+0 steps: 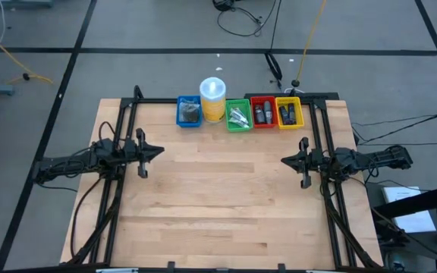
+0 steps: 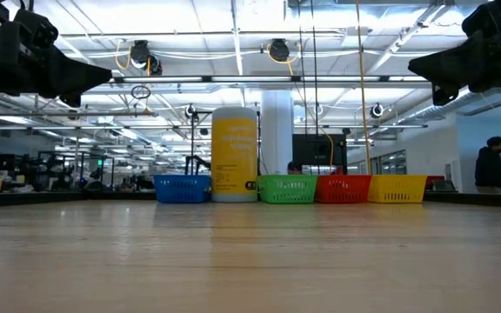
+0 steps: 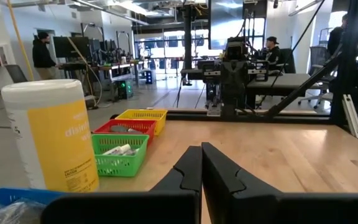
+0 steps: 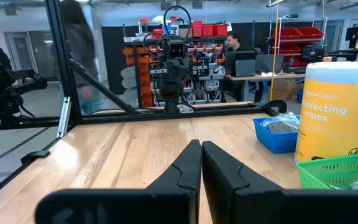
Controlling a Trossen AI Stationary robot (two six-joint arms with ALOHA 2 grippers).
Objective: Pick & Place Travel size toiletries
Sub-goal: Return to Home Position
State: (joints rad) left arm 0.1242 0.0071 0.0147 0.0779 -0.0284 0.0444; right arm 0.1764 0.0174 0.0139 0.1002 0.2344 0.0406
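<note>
The toiletries lie in a row of small bins at the table's far edge: grey discs in clear wrap in the blue bin (image 1: 189,112), thin white-silver tubes in the green bin (image 1: 238,115), dark oblong containers in the red bin (image 1: 262,113) and the yellow bin (image 1: 288,112). My left gripper (image 1: 160,151) is shut and empty at the table's left side, above the wood. My right gripper (image 1: 284,161) is shut and empty at the right side. Both point toward the table's middle. The fingers meet in the left wrist view (image 3: 201,163) and in the right wrist view (image 4: 201,158).
A yellow cylinder of wipes with a white lid (image 1: 213,99) stands between the blue and green bins. A black frame (image 1: 309,97) runs along the table's far, left and right edges. The wood between the arms and toward the near edge is bare. People show in the room behind.
</note>
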